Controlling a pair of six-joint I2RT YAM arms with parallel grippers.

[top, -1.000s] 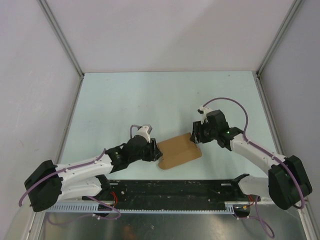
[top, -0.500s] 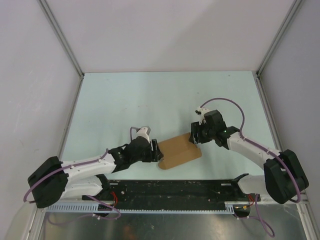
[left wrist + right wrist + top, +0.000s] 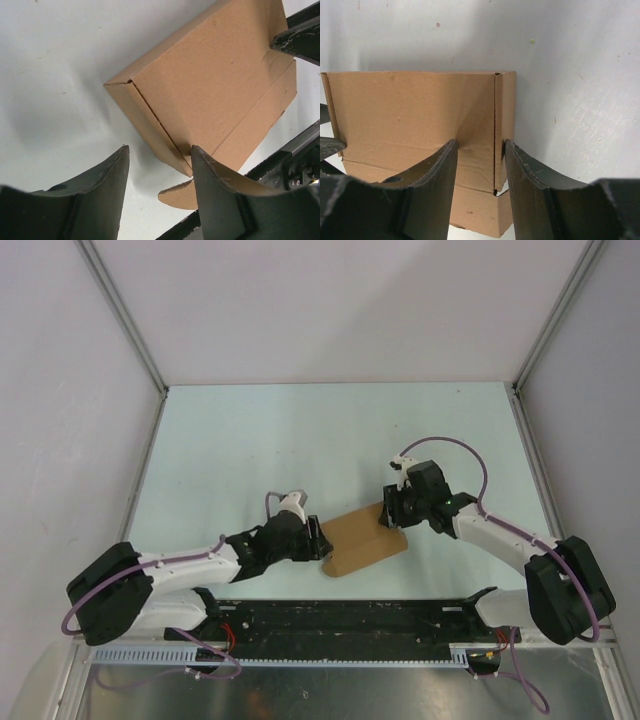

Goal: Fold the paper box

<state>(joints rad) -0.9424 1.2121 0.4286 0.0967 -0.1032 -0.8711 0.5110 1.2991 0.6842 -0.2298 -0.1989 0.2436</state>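
Left wrist view. Before you lies the paper box (image 3: 210, 85), a folded brown carton on the pale table (image 3: 60, 75), one corner turned toward you. Your left gripper (image 3: 160, 152) stands with jaws apart at that corner. A rounded tab (image 3: 177, 194) protrudes beneath. A fingertip (image 3: 295, 41) of the right gripper (image 3: 285, 31) touches the far edge.
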